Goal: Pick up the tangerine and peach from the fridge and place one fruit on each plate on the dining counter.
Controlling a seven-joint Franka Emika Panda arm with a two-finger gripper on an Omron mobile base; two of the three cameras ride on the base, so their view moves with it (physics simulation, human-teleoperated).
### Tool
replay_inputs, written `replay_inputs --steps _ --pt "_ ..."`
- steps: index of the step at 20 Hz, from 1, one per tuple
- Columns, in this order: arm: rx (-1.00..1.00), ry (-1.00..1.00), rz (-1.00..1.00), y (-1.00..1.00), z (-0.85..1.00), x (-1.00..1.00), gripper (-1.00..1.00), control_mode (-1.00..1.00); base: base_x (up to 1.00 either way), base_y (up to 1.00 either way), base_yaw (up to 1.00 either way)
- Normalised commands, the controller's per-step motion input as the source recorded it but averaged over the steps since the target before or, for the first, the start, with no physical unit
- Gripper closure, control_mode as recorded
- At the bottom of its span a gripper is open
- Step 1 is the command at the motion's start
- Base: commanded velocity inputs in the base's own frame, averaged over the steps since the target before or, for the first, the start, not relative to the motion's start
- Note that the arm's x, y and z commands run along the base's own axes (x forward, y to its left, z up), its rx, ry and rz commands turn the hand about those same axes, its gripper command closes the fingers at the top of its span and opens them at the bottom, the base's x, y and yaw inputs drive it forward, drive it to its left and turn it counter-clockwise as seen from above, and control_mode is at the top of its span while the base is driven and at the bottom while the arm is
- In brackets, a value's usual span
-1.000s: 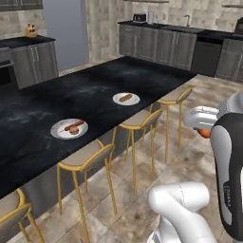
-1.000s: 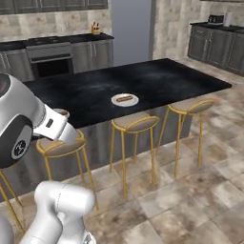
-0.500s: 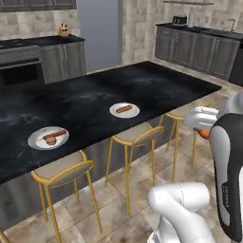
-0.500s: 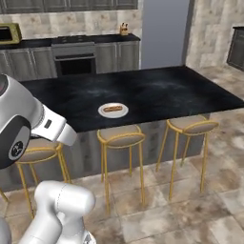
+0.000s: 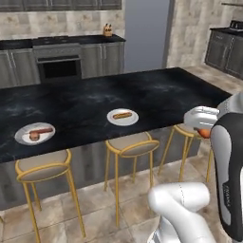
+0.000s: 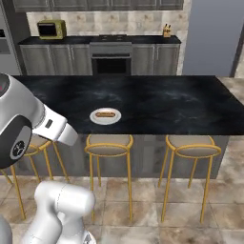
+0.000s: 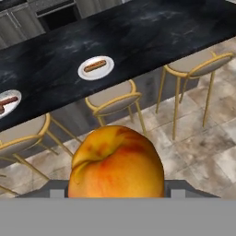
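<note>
gripping the peach [image 7: 116, 163] at the bottom centre, the gripper [image 5: 205, 133] is hanging above stools, with both plates [image 7: 96, 67] sitting on the dining counter [image 7: 138, 41] at upper left.

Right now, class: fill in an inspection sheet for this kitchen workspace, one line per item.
Surface: dining counter, glossy black, with yellow-framed stools in front.
Job's things: peach in the gripper; two plates on the counter, each with a sausage piece and no fruit.
Clutter: nothing seen.
Grippers: gripper shut on the peach, short of the counter.
Cables: nothing seen.
Surroundings: oven, microwave, tiled floor.
</note>
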Motion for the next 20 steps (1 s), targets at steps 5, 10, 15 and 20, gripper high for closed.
replay_inputs --steps 5,10,15,20 --pt "0.0 0.0 0.0 0.0 0.0 0.0 1.0 1.0 0.41 -0.06 0.3" --pt "0.0 0.0 0.0 0.0 0.0 0.0 1.0 1.0 0.64 -0.06 0.22" --pt "0.0 0.0 0.0 0.0 0.0 0.0 1.0 1.0 0.66 -0.35 0.12" --pt "0.0 0.0 0.0 0.0 0.0 0.0 1.0 1.0 0.65 -0.35 0.08"
